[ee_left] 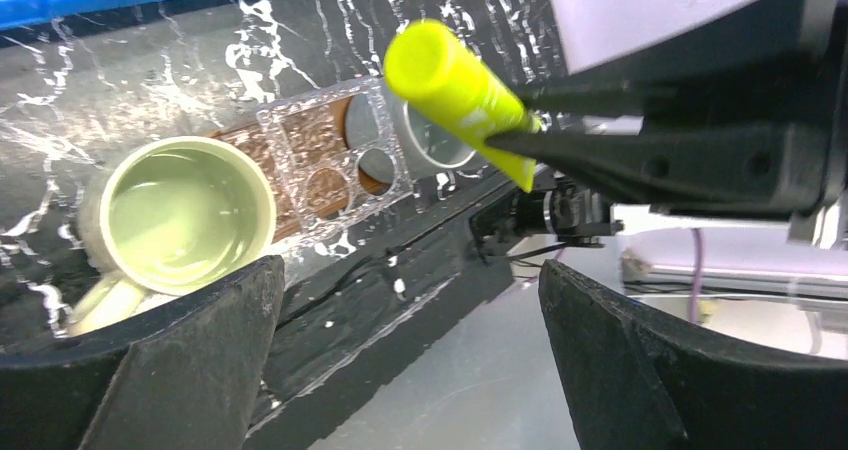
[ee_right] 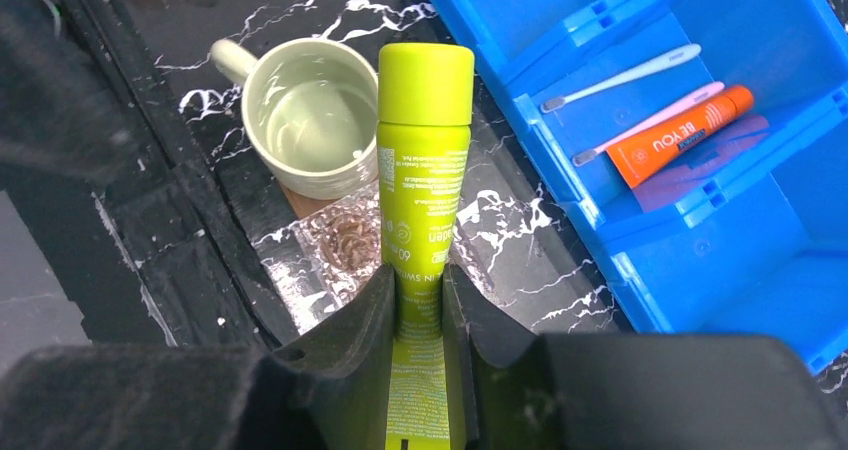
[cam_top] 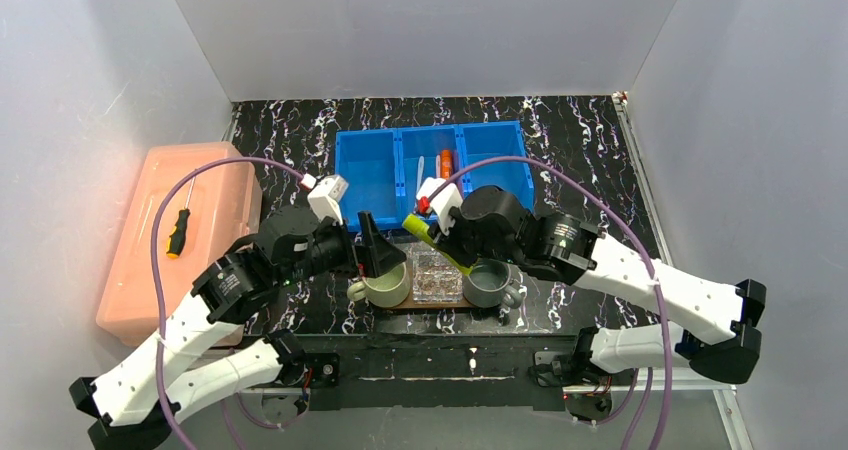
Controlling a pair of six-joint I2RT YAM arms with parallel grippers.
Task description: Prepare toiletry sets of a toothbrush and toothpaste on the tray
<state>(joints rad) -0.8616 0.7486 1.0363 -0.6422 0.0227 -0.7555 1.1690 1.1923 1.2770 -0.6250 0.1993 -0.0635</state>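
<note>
I had the right arm reached in over the tray (ee_left: 248,145), wrist tilted down. Right gripper (ee_right: 418,288) was clamped on the green tube (ee_right: 424,150) near its flat end, cap pointing away, and the tube was held in the air above the clear holder (cam_top: 437,275). Left arm was bent in by the green mug (cam_top: 385,285), left gripper (ee_left: 410,305) spread wide, gripping nothing. Orange tube (ee_right: 680,135) and toothbrushes (ee_right: 620,75) lay in the bin's (cam_top: 365,170) middle compartment.
</note>
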